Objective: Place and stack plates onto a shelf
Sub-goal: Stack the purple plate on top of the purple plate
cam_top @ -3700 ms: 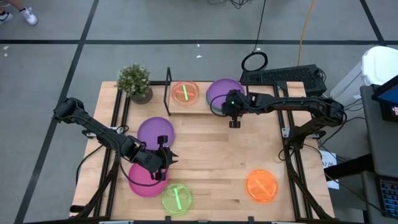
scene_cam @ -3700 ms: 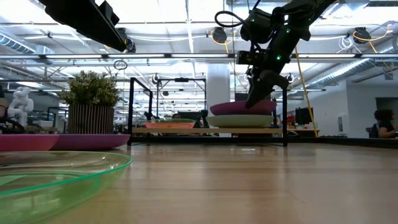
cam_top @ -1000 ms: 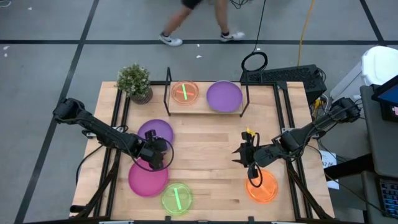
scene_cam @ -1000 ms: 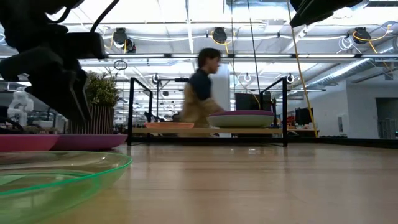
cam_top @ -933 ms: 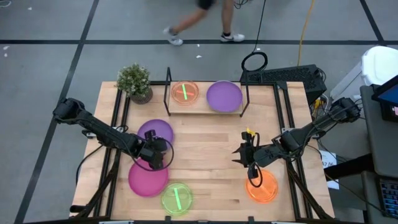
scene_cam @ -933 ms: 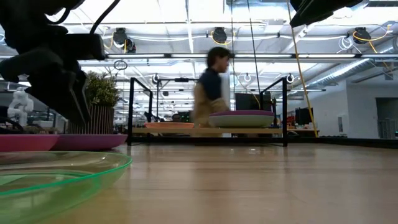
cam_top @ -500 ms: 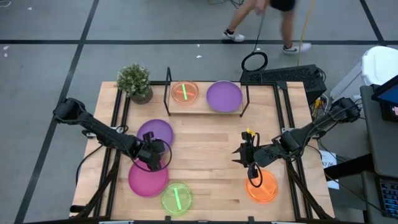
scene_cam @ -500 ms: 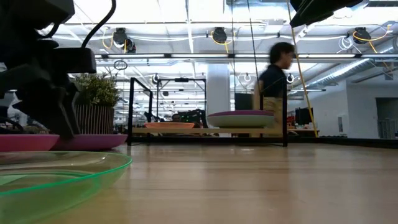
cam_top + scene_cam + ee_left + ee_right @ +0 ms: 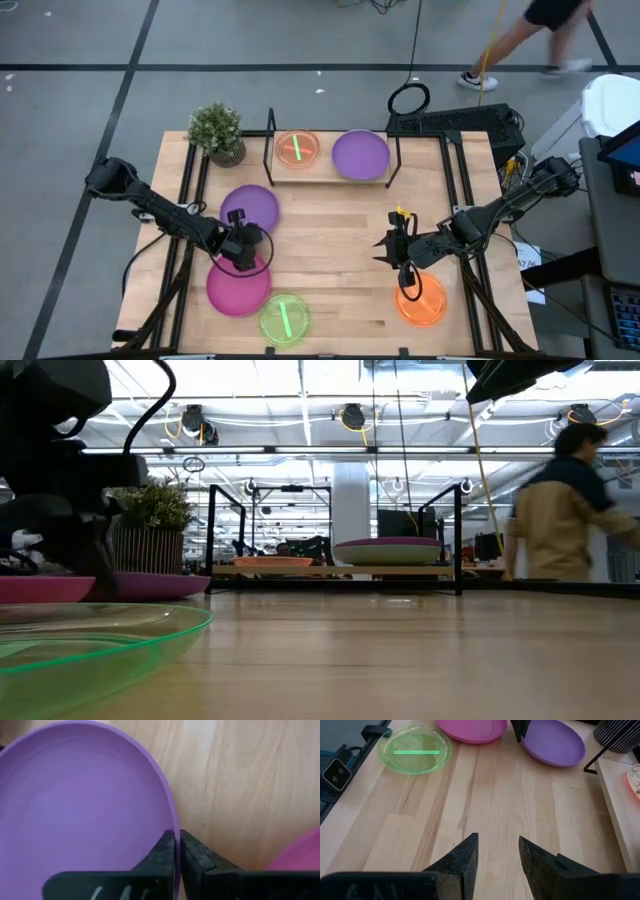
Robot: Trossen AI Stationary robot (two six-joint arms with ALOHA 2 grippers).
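Your left tool (image 9: 243, 243) is clamped on the rim of the purple plate (image 9: 250, 208) that lies on the worktop (image 9: 340, 270), at the plate's edge nearest the magenta plate (image 9: 238, 287). The left wrist view settles it: the two dark fingers (image 9: 192, 855) meet with the purple rim pinched between them, one inside the plate and one outside, and a sliver of magenta shows at the picture's corner. From overhead you only see the tool's body sitting over the seam between the two plates.

Your right tool (image 9: 402, 265) hovers high by the far edge of the orange plate (image 9: 421, 299), toward the right side of the worktop. Its wrist view shows the fingers (image 9: 462, 857) spread partway with nothing between them, bare wood below, and it looks across to the lime-green plate (image 9: 414, 747), the magenta plate and the purple one with the left tool on it.

On the shelf (image 9: 330, 170) at the far edge you have a small orange-pink plate (image 9: 297, 148) on the left and a purple plate (image 9: 360, 154) on the right. The low view adds what the overhead hides: under that shelf purple plate (image 9: 388, 544) lies a paler plate (image 9: 388, 556), so it is a stack. The low view also puts the lime-green plate closest to its camera.

A potted plant (image 9: 216, 131) stands just left of the shelf. A person (image 9: 568, 510) walks past beyond the worktop on the right.
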